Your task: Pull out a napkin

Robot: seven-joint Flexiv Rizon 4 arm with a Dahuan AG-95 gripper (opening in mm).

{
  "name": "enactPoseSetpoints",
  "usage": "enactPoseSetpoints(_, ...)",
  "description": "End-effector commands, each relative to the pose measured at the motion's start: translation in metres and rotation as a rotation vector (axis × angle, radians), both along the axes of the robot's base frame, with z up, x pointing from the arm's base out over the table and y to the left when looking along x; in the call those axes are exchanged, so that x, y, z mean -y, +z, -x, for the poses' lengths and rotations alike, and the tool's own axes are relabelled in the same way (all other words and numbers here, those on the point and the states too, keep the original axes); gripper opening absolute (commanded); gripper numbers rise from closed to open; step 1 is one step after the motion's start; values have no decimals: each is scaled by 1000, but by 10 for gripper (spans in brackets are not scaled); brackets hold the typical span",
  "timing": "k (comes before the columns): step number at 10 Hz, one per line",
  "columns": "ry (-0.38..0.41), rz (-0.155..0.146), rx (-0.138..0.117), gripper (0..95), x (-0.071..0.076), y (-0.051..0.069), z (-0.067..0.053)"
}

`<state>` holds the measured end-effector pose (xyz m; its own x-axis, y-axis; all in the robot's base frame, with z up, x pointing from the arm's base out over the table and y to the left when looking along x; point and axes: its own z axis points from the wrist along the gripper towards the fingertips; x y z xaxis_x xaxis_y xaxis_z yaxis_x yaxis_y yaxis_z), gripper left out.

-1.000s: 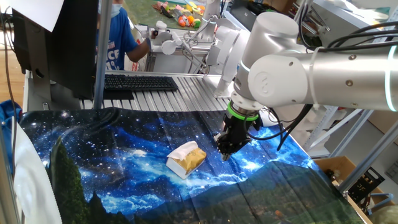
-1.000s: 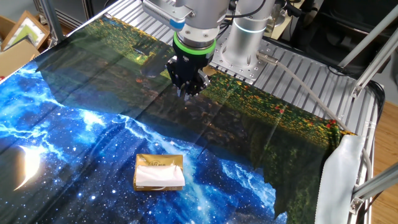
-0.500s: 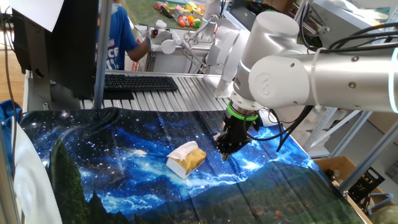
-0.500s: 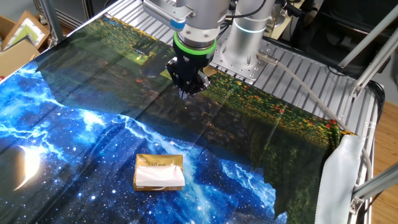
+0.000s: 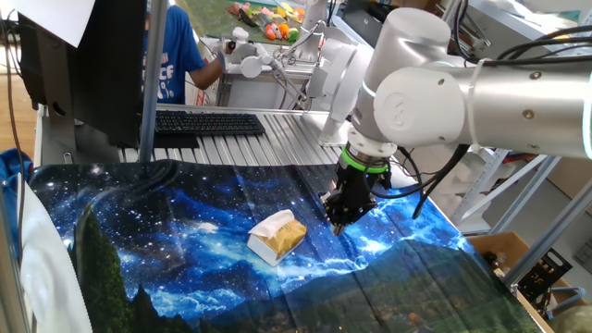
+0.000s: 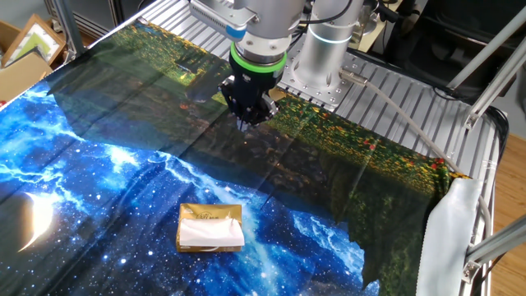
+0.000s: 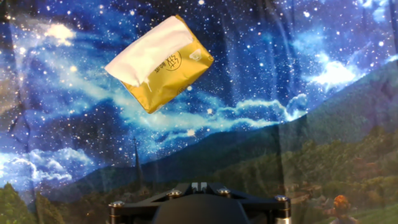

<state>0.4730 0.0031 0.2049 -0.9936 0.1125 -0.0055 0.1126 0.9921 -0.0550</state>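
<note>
Nothing pulled yet — napkin point(image 6: 210, 234) sits in the tissue box point(image 6: 209, 215) mid-worktop, gripper point(image 6: 247, 123) empty near the far edge — jaw opening unclear

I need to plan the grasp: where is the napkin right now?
The napkin sticks out of the top of the tissue box on the starry cloth, apart from the tool; in the hand view it lies upper left.

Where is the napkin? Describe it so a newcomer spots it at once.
Start from the starry blue galaxy cloth covering the table; the only loose item lying on it is a small yellow-brown tissue pack, well clear of the gripper hovering above the cloth. The napkin is the soft white sheet showing at the pack's top, the one plain white patch against golden wrapper and dark print.
</note>
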Motion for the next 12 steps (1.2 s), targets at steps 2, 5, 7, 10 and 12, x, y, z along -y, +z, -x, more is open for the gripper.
enactPoseSetpoints(2,-7,5,7,0,-2,3,-10)
enactPoseSetpoints(5,-32,10,12,0,-5,8,-49)
enactPoseSetpoints(7,-46,11,8,0,-10,9,-95)
enactPoseSetpoints(10,-64,27,20,0,-28,-7,-139)
enactPoseSetpoints(12,-71,24,24,0,-35,-19,-156)
